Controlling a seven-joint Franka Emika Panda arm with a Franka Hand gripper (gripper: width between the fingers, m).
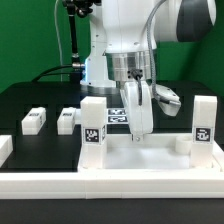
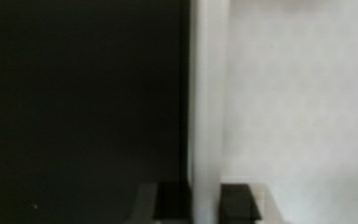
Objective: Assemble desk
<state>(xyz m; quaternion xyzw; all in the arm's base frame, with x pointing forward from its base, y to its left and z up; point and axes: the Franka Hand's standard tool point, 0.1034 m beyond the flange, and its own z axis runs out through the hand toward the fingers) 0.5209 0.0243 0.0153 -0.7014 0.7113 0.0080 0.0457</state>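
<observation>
Along the bench's near edge runs a border rail [image 1: 110, 186], and just behind it lies the desk top [image 1: 160, 155]. Two legs [image 1: 93, 122] [image 1: 203, 122] stand upright at its near corners, though I cannot tell whether they are screwed home. Two more legs [image 1: 33, 120] [image 1: 68, 118] lie loose toward the exterior view's left, so at least half the fitting seems left to do. The arm reaches straight down over the top, wrist vertical, and the gripper [image 1: 137, 136] is pinched narrow on the top's thin raised rim.
</observation>
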